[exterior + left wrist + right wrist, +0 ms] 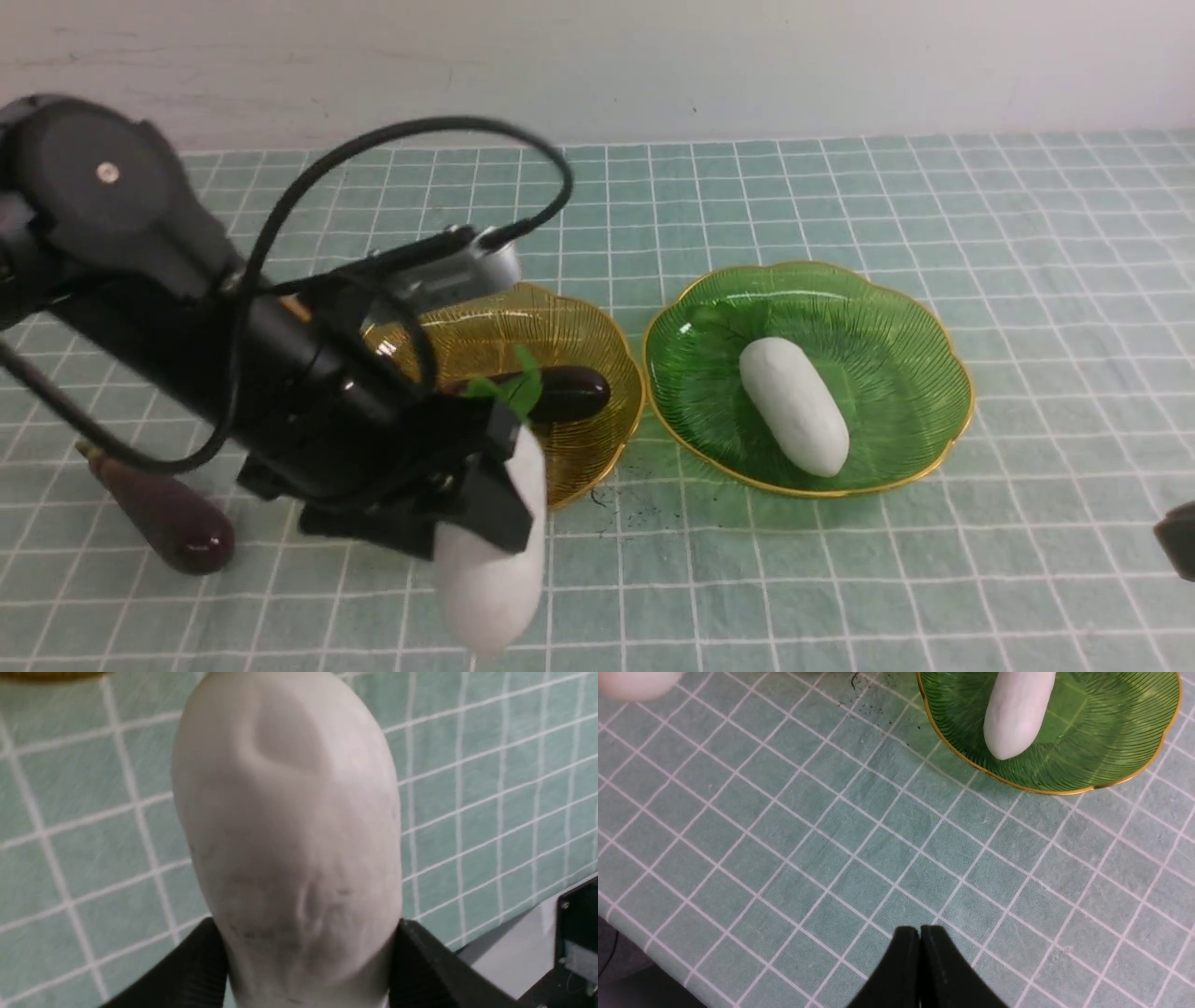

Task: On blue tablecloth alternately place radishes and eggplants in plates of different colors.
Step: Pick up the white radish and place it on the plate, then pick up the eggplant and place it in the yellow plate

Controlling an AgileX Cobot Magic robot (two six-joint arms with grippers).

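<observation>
Plainly, we see the left end effector (310, 970) clamped on a smooth white oblong toy radish (490, 588); the right end effector (920, 933) has its jaws pressed together.

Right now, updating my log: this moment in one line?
left tool: gripping radish | right tool: shut, empty | amber plate: eggplant

2 radishes (794, 406) (490, 579), 2 eggplants (571, 392) (168, 515) and 2 plates (560, 327) (887, 322).

— What do we see beneath our right gripper (920, 930)?
— Its jaws are pressed together over the blue tablecloth (822, 858). Well apart from them, we see a white radish (1017, 714) lying in the green plate (1115, 742).
</observation>
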